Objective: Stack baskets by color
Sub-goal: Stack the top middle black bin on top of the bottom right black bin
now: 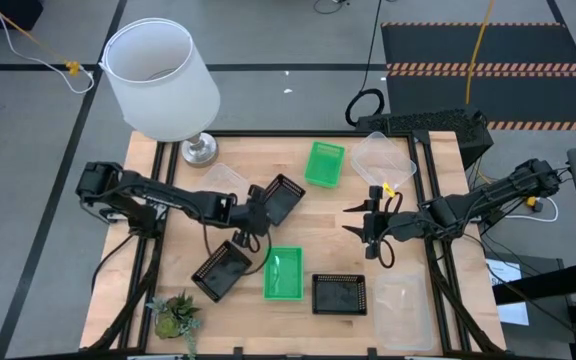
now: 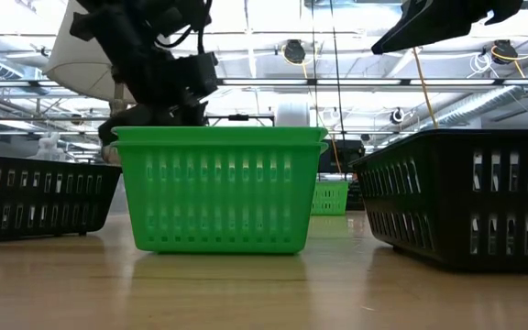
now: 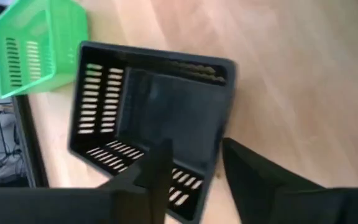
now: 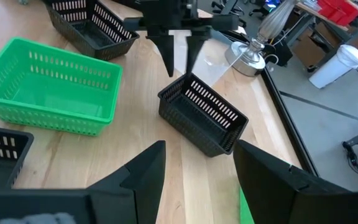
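The left claw hangs over the middle of the worktop, fingers parted, just above a black basket and holding nothing. A green basket sits nearer the front edge. To the right, the right claw hovers partly open and empty

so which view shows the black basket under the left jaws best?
Right wrist view: the whole black basket shows, left gripper open above its rim. Left wrist view crops it close; high view shows it small; low view doesn't clearly show it.
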You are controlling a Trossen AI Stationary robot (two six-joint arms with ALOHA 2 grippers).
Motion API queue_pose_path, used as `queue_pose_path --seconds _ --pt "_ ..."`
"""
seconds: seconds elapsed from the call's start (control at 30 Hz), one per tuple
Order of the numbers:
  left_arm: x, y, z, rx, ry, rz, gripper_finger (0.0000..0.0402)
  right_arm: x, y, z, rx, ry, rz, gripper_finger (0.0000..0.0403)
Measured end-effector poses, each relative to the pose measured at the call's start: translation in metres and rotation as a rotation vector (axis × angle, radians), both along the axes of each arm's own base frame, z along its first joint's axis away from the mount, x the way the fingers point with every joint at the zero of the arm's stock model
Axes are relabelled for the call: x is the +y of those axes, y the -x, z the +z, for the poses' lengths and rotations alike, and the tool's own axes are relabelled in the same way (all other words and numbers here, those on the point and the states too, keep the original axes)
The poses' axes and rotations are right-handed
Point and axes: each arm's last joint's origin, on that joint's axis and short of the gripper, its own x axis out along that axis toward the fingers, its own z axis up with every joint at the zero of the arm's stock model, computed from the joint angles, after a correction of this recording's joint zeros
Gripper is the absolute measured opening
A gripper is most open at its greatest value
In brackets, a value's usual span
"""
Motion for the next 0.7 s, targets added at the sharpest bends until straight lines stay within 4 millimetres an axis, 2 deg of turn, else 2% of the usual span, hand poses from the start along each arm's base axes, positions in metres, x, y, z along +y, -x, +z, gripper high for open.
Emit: queue_pose_path --seconds 0.1,0.23,0.43,0.7 --pt "0.003 0.000 0.000 0.001 0.000 0.001 0.0185 0.000 0.000 0.000 -0.003 -0.002 0.000 0.0187" --pt "0.011 0.001 -0.002 0.009 0.006 0.006 0.0195 0.000 0.000 0.000 -0.003 -0.002 -0.001 0.0187" --pt "0.021 0.009 -0.016 0.055 0.026 0.021 0.0161 0.000 0.000 0.000 -0.003 -0.002 -0.001 0.0187" --pt "0.023 0.016 -0.029 0.050 0.066 -0.025 0.0111 0.000 0.000 0.001 -0.008 -0.004 -0.001 0.0187"
